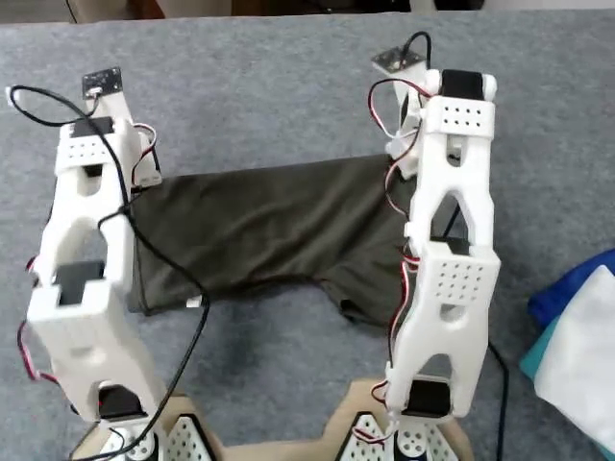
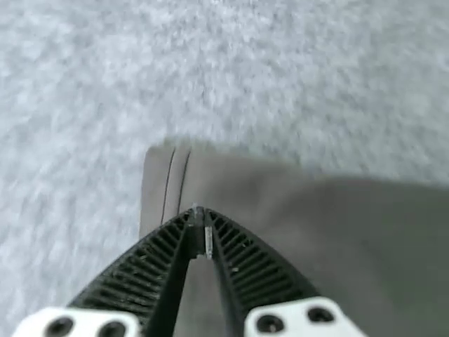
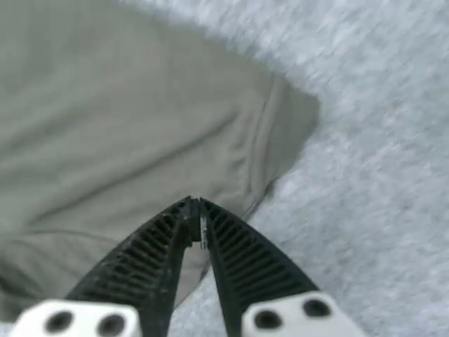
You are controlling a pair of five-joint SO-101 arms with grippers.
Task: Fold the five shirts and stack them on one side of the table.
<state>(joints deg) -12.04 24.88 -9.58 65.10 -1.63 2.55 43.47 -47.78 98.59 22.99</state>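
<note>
Shirt (image 1: 259,230) cloth lies directly under your left pincer (image 2: 198,217) and right pincer (image 3: 195,209), both closed tip to tip, seemingly on nothing. Its corners lie just beyond the tips. Take both corners level before you fold.

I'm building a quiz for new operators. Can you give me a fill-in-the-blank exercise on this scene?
1. The dark shirt lies spread on a ___ table.
2. The left claw and the right claw, both over the shirt, are ___, not open.
3. A blue, teal and white cloth pile lies on the robot's ___ side.
Missing words: grey; shut; right.
</note>
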